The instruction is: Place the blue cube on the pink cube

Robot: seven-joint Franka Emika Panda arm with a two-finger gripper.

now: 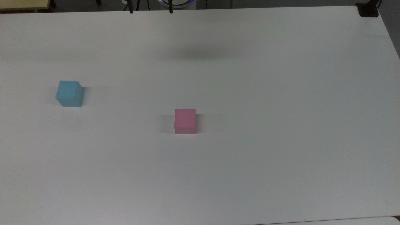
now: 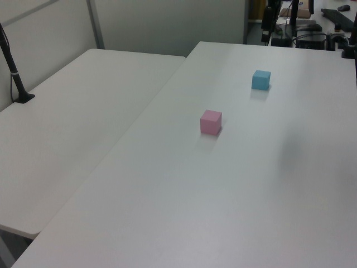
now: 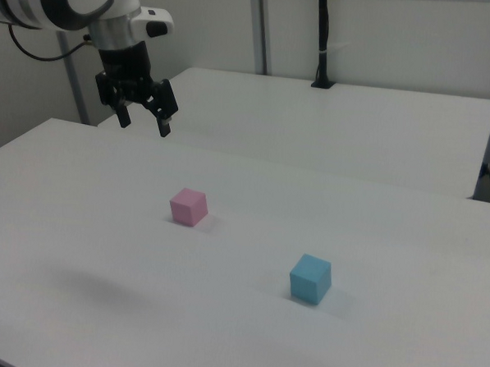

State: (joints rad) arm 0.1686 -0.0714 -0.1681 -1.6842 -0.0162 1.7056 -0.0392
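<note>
The blue cube [image 1: 69, 93] rests on the white table [image 1: 281, 93] at the top view's left, also seen as the blue cube [image 2: 260, 79] [image 3: 310, 278]. The pink cube [image 1: 185, 121] sits alone near the table's middle, well apart from it; it is the pink cube [image 2: 211, 121] [image 3: 188, 206] in the side views. My gripper [image 3: 144, 124] hangs high above the table, open with nothing between its fingers, left of and behind the pink cube in the right view. Its two dark fingertips [image 1: 131, 8] reach in at the top view's upper edge.
A second white table [image 2: 67, 123] adjoins the first. A black post [image 3: 322, 40] is clamped to the second table's far side. A dark clamp [image 1: 368, 10] sits on the first table's corner at the top view's upper right. Desks with equipment [image 2: 312, 28] stand beyond.
</note>
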